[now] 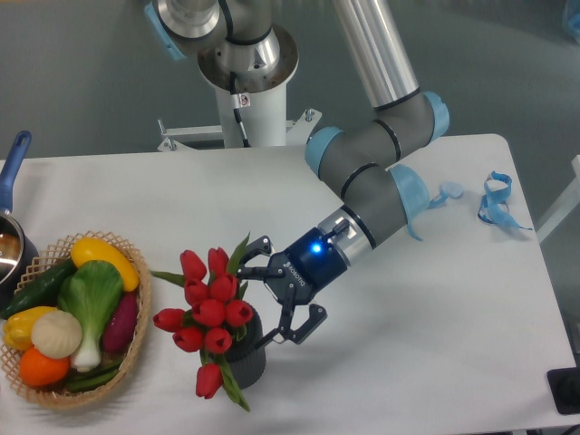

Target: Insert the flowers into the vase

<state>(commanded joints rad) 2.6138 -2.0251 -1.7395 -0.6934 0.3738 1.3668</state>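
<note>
— Where are the flowers?
— Standing in the vase near the table's front edge, just right of the wicker basket.
— And the gripper?
— Its fingers are spread wide, holding nothing, just right of the blooms; whether a fingertip touches the vase is hard to tell.

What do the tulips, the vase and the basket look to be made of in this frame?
Tulips: likely artificial, plastic or fabric; uniform saturated red heads, stiff green leaves.
Vase: dark grey, matte; possibly plastic or ceramic, mostly hidden by blooms, so uncertain.
Basket: woven wicker, tan, with visible weave along the rim.
The pincer stands open beside the bunch.
</note>
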